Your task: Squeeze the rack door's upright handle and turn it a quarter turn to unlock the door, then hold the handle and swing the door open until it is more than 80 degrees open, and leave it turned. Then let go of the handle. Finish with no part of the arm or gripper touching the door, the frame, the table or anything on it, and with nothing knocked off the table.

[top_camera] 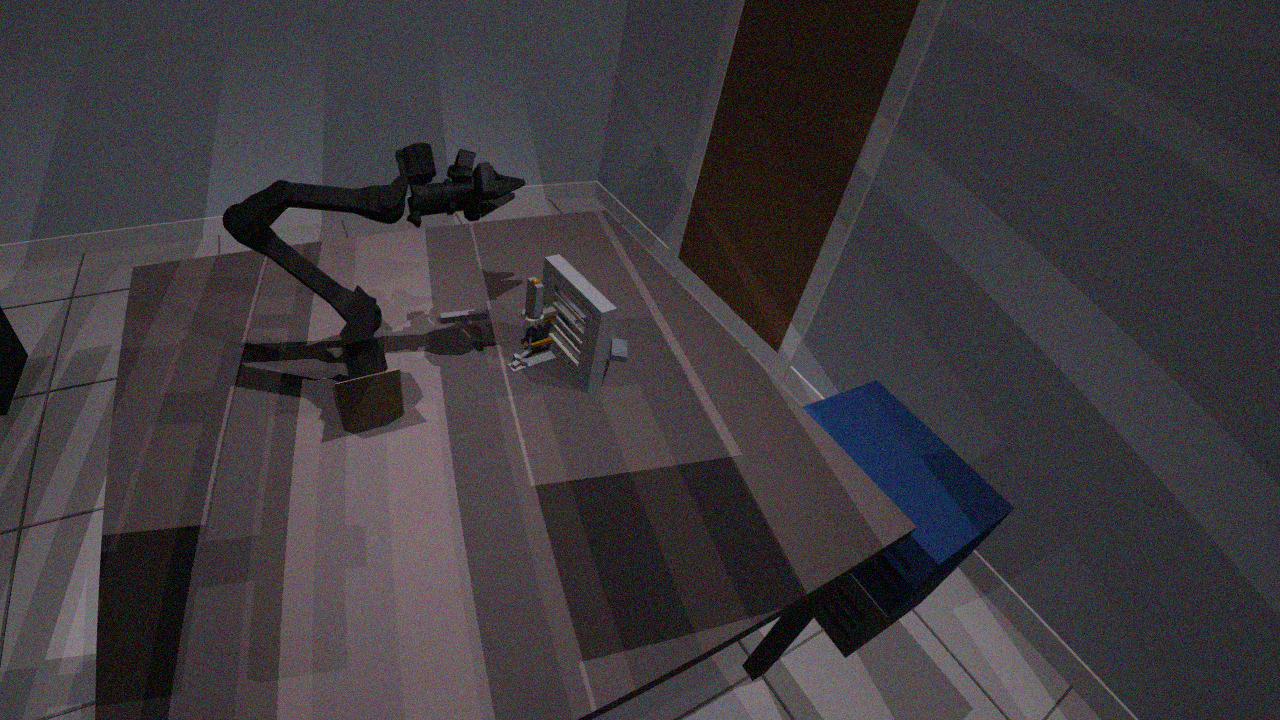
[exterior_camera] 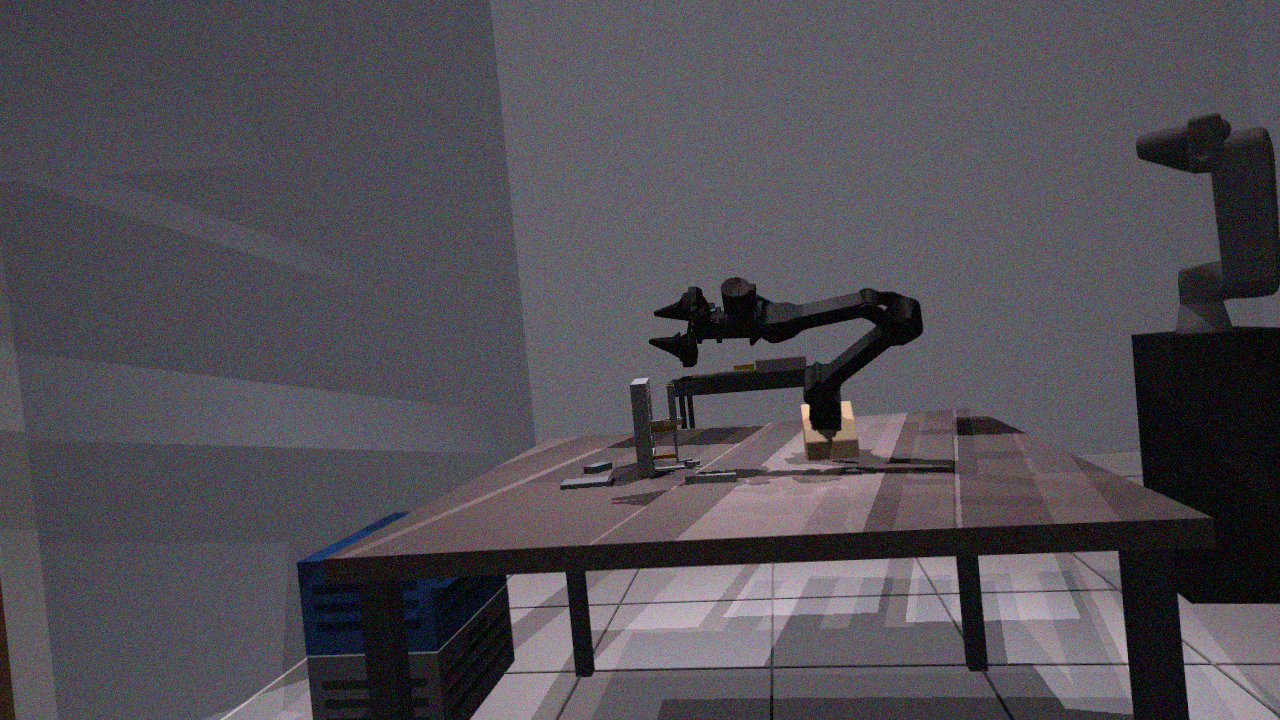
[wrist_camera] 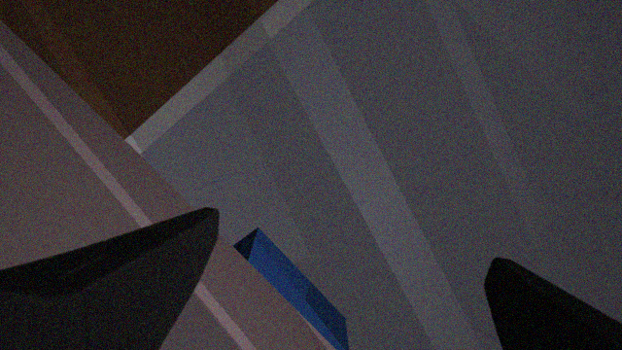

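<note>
hovering above the table (top_camera: 402,573) (exterior_camera: 769,540), the gripper (top_camera: 517,189) (exterior_camera: 651,327) (wrist_camera: 351,246) stands wide apart with nothing between its fingers, well away from the rack. outward from there, the grey rack frame (top_camera: 601,344) (exterior_camera: 641,428) stands upright on the table, below the fingertips, with small orange-and-grey parts at its side facing the arm (top_camera: 308,255) (exterior_camera: 848,367). one of those is probably the door's handle (too small to tell which, nor whether it is turned). the door should be light and swing softly on its hinge, while the handle probably resists a little until it unlocks. it looks slim and rather smooth, so a grip at mid-height, fingers square on both sides, seems safest; squeezing near an end could slip, and a hard pull might shift the frame.
</note>
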